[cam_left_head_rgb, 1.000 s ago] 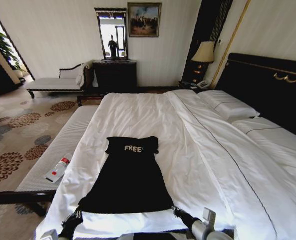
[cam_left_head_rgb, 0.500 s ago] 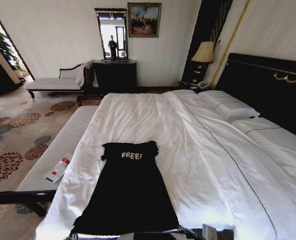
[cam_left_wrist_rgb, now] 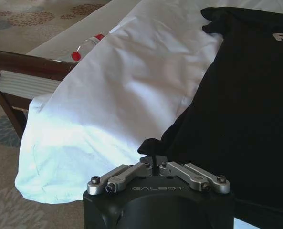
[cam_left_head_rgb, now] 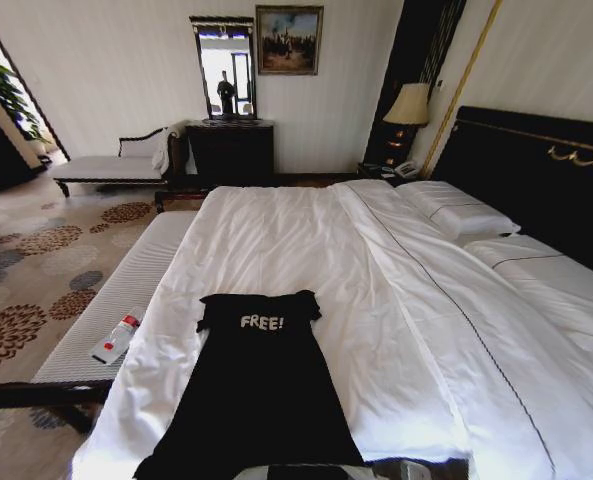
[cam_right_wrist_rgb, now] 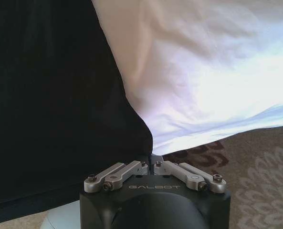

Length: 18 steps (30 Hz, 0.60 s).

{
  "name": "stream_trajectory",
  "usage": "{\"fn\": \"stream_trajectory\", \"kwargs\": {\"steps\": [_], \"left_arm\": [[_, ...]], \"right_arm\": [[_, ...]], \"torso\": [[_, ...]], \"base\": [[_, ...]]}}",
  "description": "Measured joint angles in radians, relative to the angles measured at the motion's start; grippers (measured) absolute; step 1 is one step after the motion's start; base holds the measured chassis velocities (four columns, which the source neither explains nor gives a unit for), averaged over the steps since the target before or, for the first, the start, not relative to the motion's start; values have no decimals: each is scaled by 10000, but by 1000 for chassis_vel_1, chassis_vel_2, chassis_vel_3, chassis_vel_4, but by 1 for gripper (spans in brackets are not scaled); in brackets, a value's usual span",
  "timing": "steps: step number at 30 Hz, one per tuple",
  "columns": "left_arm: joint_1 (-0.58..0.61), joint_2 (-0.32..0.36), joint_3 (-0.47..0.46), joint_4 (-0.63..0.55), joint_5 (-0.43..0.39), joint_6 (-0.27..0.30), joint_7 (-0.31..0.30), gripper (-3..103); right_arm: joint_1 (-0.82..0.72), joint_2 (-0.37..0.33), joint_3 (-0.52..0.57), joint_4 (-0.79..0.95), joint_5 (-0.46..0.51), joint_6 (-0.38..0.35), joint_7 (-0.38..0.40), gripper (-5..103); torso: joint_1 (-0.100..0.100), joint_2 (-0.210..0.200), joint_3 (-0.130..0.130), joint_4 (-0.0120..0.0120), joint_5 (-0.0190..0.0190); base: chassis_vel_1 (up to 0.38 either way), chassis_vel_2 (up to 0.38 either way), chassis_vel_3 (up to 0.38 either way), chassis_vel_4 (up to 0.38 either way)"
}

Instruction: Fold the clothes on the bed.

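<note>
The clothes are one black T-shirt (cam_left_head_rgb: 261, 390) with white "FREE!" lettering. It lies flat and lengthwise on the bed (cam_left_head_rgb: 396, 300), collar away from me, and its hem reaches the near edge. In the left wrist view, my left gripper (cam_left_wrist_rgb: 153, 160) is shut on the bunched left hem corner of the T-shirt (cam_left_wrist_rgb: 241, 109). The right wrist view has my right gripper (cam_right_wrist_rgb: 151, 160) shut on the right hem corner of the T-shirt (cam_right_wrist_rgb: 50, 95), just past the edge of the white sheet.
A grey bench (cam_left_head_rgb: 126, 290) runs along the bed's left side with a red-capped bottle (cam_left_head_rgb: 116, 338) on it, and its dark wood rail (cam_left_wrist_rgb: 26, 62) sits near my left gripper. Pillows (cam_left_head_rgb: 456, 210) and a dark headboard (cam_left_head_rgb: 536, 170) are at the right. Patterned carpet (cam_right_wrist_rgb: 256, 157) lies below.
The T-shirt has slid toward me along the bed, hem now at the near edge. Both grippers, holding its corners, have dropped, the left out of the head view's bottom and the right to its very edge.
</note>
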Motion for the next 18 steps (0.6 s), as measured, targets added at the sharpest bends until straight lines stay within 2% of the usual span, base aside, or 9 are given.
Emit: {"fn": "stream_trajectory", "kwargs": {"steps": [3,5,8,10,12,13,14,16,18], "left_arm": [[-316,73,18,89,-34,381,-121,2],[-402,138,15,12,-158,875,-209,6],[-462,163,75,24,38,1102,-224,11],[-486,151,186,88,386,1107,-220,22],[-484,141,218,91,492,1088,-218,28],[-477,128,228,86,561,1071,-213,28],[-417,89,225,23,722,1003,-194,38],[-335,81,132,-34,929,781,-188,43],[-293,81,70,-65,1037,632,-188,49]], "right_arm": [[277,28,-97,-134,-115,-8,-4,-1],[349,16,-133,-186,-265,-15,4,10],[391,8,-188,-244,-356,-17,34,15],[443,9,-233,-301,-392,-98,202,26],[451,9,-253,-308,-397,-159,291,26],[452,6,-269,-308,-398,-195,350,31],[423,-18,-274,-267,-406,-224,488,37],[321,-66,-224,-108,-464,-167,558,47],[267,-92,-184,-17,-522,-93,566,47]], "torso": [[0,0,0,-2,0],[2,0,1,-2,-1],[2,0,1,-2,1],[2,0,1,-1,0],[1,0,0,0,0],[2,0,0,-2,0],[2,0,1,-1,0],[2,0,1,-1,1],[2,0,1,-1,1]], "base": [[0,0,0,0],[0,0,0,0],[0,0,0,0],[0,0,0,0],[0,0,0,0],[0,0,0,0],[0,0,0,0],[0,0,0,0],[0,0,0,0]]}}
